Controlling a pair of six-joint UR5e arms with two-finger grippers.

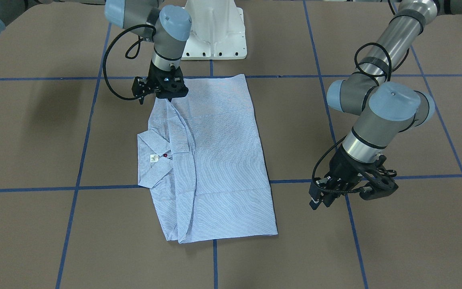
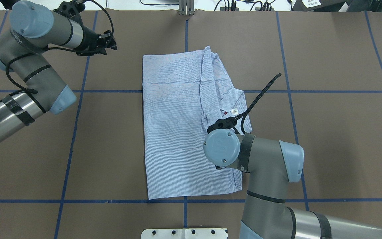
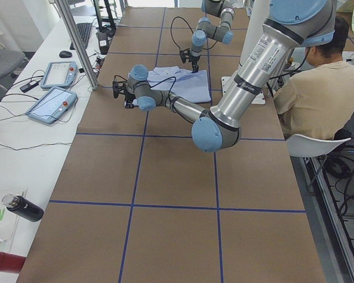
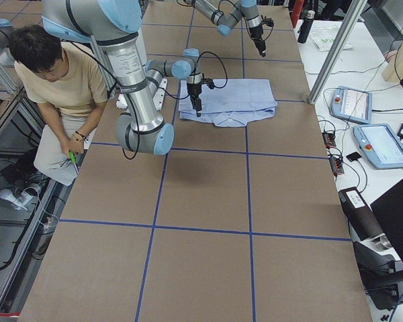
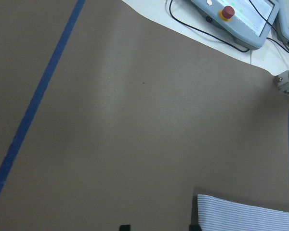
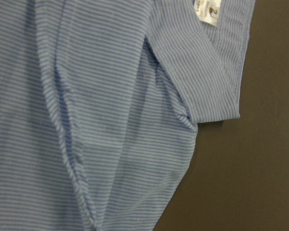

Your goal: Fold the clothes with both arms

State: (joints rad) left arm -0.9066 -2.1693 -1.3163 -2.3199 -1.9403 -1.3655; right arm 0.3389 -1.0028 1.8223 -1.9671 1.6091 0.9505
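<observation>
Notably, white collar tag [image 6: 208, 10] on folded shirt [image 1: 215, 160]; print illegible.

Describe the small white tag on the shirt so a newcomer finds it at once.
In the front-facing view, a folded light blue striped shirt lies on the brown table. Its collar sticks out on the view's left. The tag is the small white rectangle inside that collar, beside a red button, the only plain white patch on the cloth.
</observation>
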